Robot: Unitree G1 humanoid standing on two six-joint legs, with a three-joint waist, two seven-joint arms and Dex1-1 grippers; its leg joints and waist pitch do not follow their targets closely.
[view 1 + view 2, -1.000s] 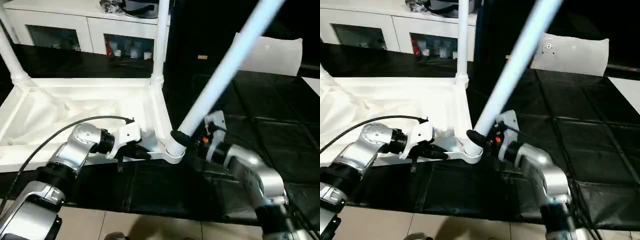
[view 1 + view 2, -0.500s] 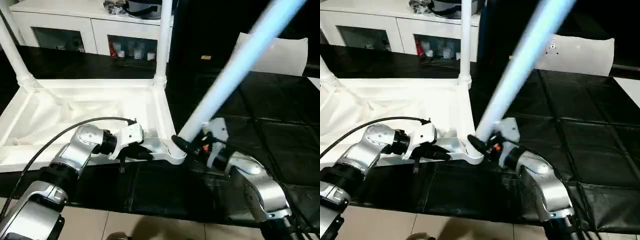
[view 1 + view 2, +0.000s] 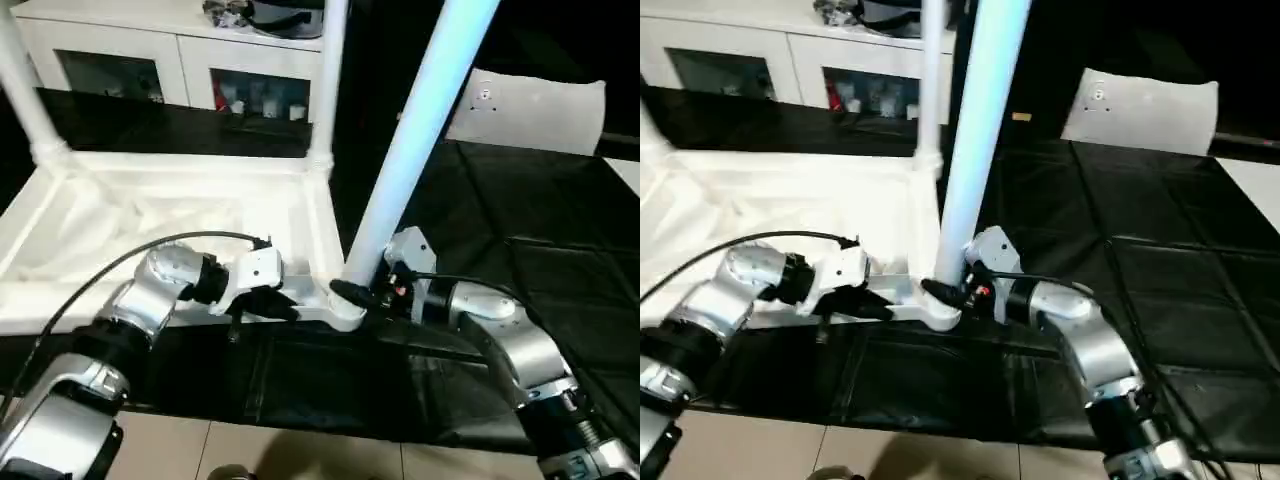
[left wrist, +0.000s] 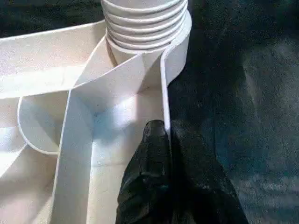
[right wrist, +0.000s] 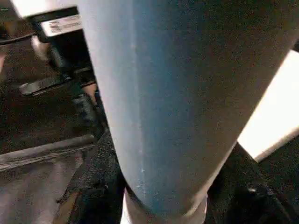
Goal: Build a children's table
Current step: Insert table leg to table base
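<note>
The white tabletop lies upside down on the black mat, ribbed underside up. Two white legs stand in its far corners, one at the left and one at the right. A third leg rises nearly upright from the near right corner socket; its ribbed foot sits in that socket. My right gripper is shut on this leg just above the socket, and the leg stands between its fingers. My left gripper is shut on the tabletop's near rim, just left of that corner.
White glass-door cabinets line the back. A flat white sheet leans at the back right. Black padded mats spread to the right of the tabletop. A black cable arcs over my left forearm. Pale floor runs along the near edge.
The leg in my right gripper has swung from a strong lean to the right up to nearly vertical, its foot staying at the corner socket. My left gripper keeps its hold on the rim.
</note>
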